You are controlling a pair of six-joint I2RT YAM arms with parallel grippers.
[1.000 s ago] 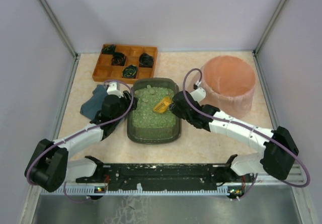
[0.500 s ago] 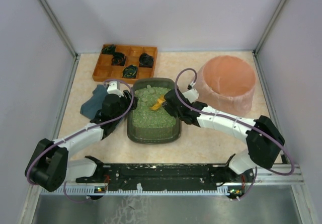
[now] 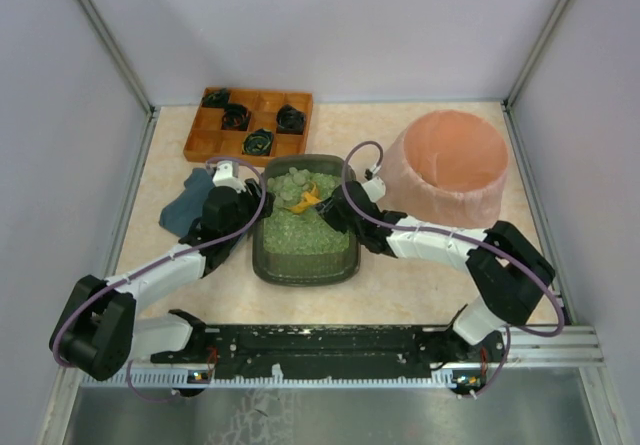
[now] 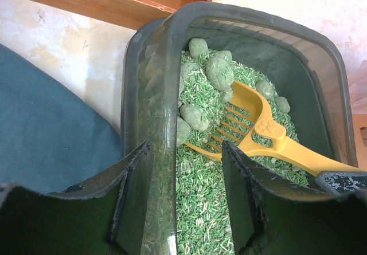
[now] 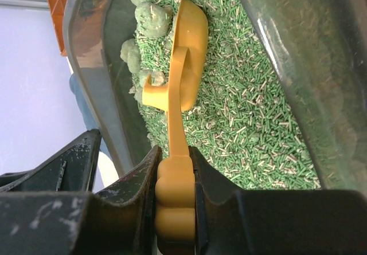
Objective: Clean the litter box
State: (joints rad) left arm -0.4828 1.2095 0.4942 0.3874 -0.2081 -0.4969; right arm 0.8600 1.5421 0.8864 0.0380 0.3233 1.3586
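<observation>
The job looks barely begun to me. The litter box sits mid-table between the two arms, full of green pellets, and a heap of rounded green clumps lies at its far end, none lifted out that I can see. The right gripper is pressed tight on the handle of a yellow slotted scoop, whose blade lies in the litter right against those clumps. The left gripper straddles the box's left wall with its fingers spread, one outside and one inside; a strip of litter shows between the wall and the inner finger, so I take it as not clamped.

What is left, I'd judge, is nearly all of it: getting under the clumps, sifting, and carrying them to the pink bag-lined bin just right of the box. I cannot tell if anything is in the bin.

The table is a pale, marbled beige, boxed in by plain light panels. A wooden compartment tray stands at the back left, and a blue-grey cloth lies by the left arm
</observation>
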